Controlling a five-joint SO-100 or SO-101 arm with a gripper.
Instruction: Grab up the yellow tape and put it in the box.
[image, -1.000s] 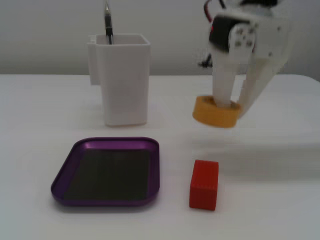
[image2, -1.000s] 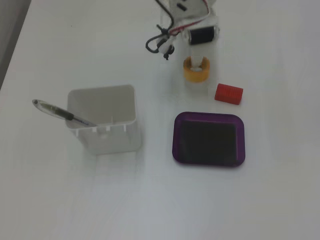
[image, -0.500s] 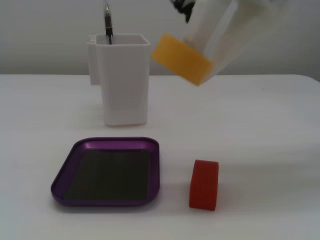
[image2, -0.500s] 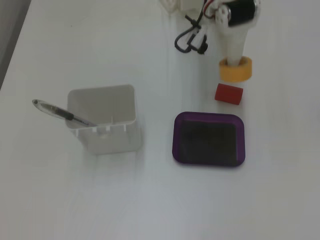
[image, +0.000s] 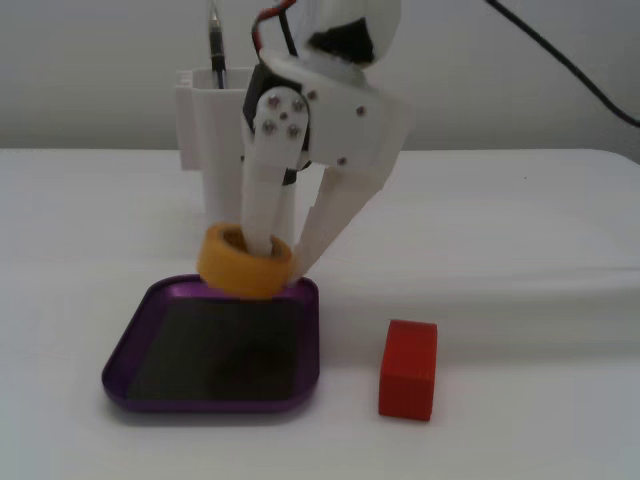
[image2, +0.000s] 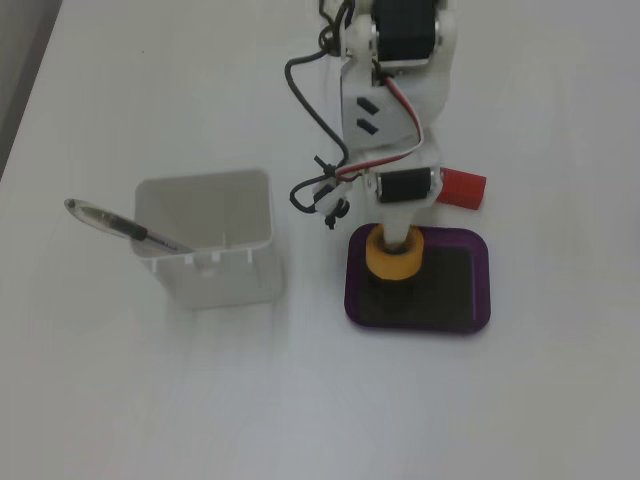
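Gripper (image: 278, 262) clamps the yellow tape (image: 243, 266), hole tilted upward, over the box (image: 130, 362).

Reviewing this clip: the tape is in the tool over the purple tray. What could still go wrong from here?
1. The yellow tape hangs over the box's far part, inside the rim; released now, it should land in the box, but off its middle.
2. One finger of the tool passes through the roll's hole, so the tape may snag on withdrawal.
3. The red block sits close beside the box; a wide retreat might knock it.
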